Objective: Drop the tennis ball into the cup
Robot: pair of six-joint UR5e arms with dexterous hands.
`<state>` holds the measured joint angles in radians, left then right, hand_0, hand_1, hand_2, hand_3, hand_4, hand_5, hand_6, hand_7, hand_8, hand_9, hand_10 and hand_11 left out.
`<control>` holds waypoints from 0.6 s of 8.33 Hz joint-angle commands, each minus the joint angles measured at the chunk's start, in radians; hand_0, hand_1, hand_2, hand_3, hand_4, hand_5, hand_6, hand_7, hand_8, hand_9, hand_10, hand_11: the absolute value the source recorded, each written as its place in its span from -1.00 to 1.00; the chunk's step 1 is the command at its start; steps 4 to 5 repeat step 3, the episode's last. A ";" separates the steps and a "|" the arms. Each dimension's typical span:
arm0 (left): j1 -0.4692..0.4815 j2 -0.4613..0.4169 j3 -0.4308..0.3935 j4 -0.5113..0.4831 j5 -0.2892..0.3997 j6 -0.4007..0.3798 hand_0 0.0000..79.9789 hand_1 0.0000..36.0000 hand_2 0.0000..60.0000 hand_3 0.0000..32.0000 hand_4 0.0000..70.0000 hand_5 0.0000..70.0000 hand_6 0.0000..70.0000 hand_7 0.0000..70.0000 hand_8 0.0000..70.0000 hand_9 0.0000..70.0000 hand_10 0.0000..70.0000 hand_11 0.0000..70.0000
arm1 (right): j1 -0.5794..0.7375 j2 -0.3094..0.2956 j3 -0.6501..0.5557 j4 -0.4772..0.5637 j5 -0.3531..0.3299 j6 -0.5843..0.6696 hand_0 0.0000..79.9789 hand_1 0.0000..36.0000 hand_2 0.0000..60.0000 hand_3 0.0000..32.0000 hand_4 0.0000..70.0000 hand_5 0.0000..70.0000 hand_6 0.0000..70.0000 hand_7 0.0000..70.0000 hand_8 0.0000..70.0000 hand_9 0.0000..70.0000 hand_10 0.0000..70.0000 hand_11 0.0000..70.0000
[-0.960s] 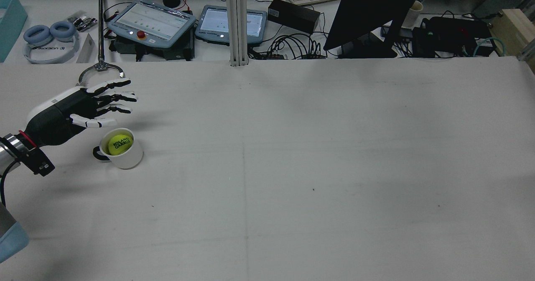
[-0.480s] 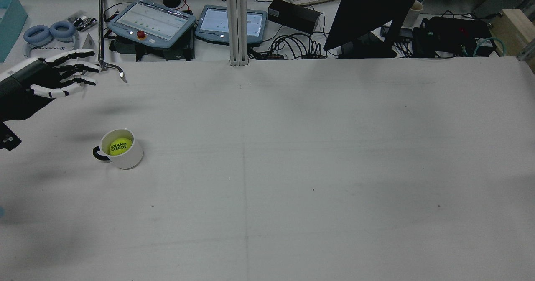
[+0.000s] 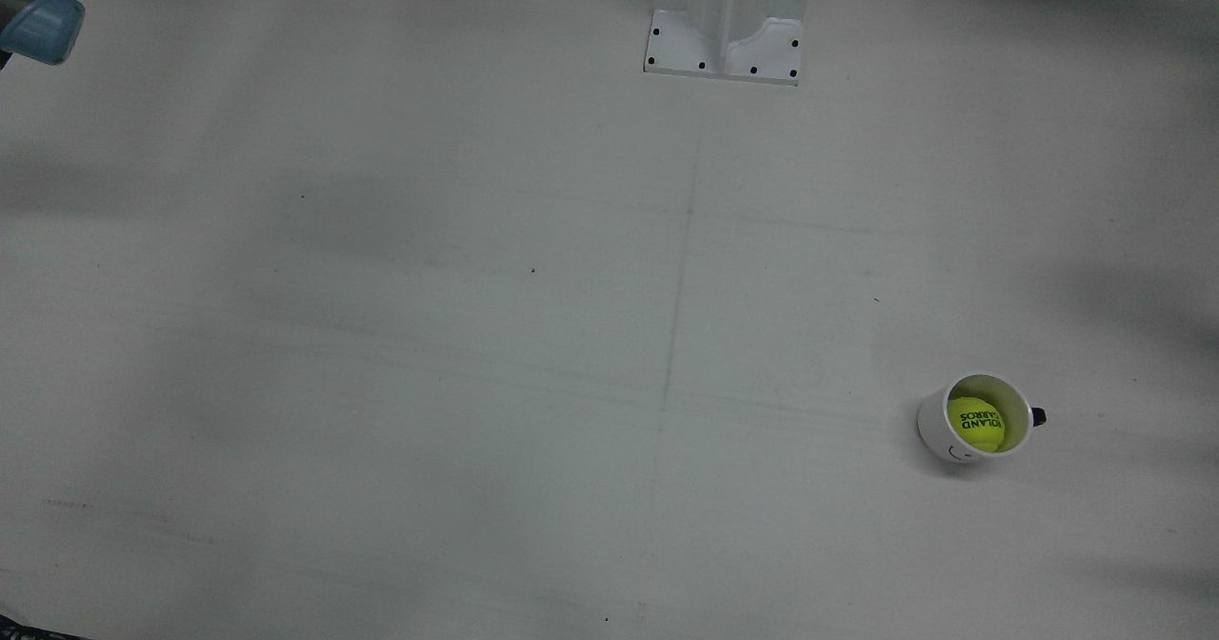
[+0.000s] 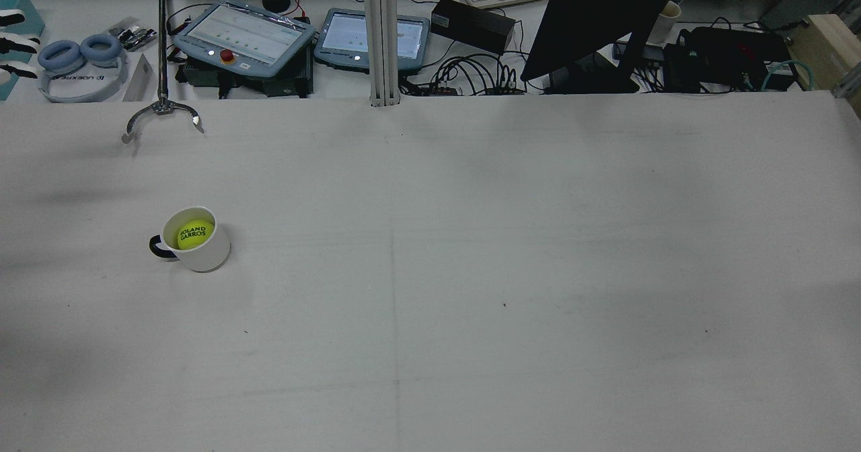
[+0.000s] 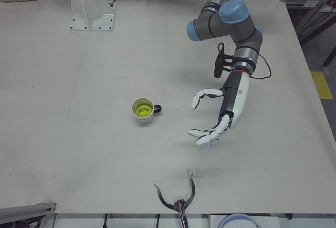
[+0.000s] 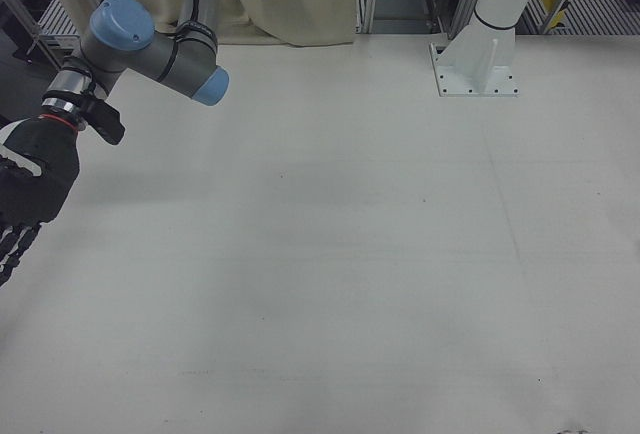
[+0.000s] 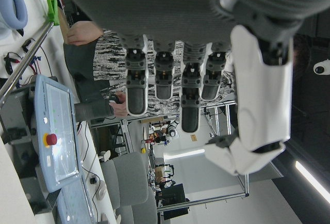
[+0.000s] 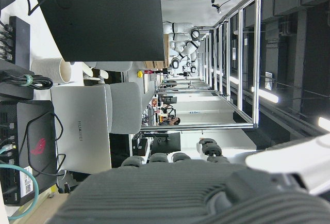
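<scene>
A yellow tennis ball (image 4: 195,234) lies inside a white cup (image 4: 210,257) with a black handle, upright on the table's left half in the rear view. The ball (image 3: 974,423) and cup (image 3: 931,428) also show in the front view, and in the left-front view the ball (image 5: 142,111) sits in the cup (image 5: 145,120). My left hand (image 5: 223,115) is open and empty, raised beside the cup and well apart from it. Only its fingertips (image 4: 15,35) show at the rear view's left edge. My right hand (image 6: 25,189) hangs open and empty at the table's other side.
A metal stand with a claw base (image 4: 161,112) stands at the table's far edge beyond the cup. An arm pedestal (image 3: 724,21) is bolted at the robot's side. Tablets (image 4: 245,38), headphones (image 4: 77,62) and a monitor (image 4: 599,15) lie beyond the far edge.
My left hand has risen and pulled away from just above the cup towards the rear view's upper left, nearly leaving that view. The ball stays in the cup.
</scene>
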<state>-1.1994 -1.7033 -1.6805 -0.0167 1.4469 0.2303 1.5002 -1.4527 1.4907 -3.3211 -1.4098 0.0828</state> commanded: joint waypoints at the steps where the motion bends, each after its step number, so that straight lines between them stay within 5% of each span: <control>1: -0.109 0.016 0.057 -0.018 0.027 0.010 0.50 0.69 0.36 -1.00 -0.39 -0.49 0.35 -0.21 -0.43 -0.45 -0.32 0.07 | 0.000 0.000 0.002 0.000 0.000 0.000 -1.00 -1.00 -1.00 -1.00 -1.00 -1.00 -1.00 -1.00 -1.00 -1.00 -1.00 -1.00; 5: -0.127 0.016 0.079 -0.040 0.033 0.015 0.52 0.68 0.40 -1.00 -0.34 -0.45 0.55 -0.18 -0.38 -0.43 -0.30 0.09 | 0.000 0.000 0.003 0.000 0.000 -0.002 -1.00 -1.00 -1.00 -1.00 -1.00 -1.00 -1.00 -1.00 -1.00 -1.00 -1.00 -1.00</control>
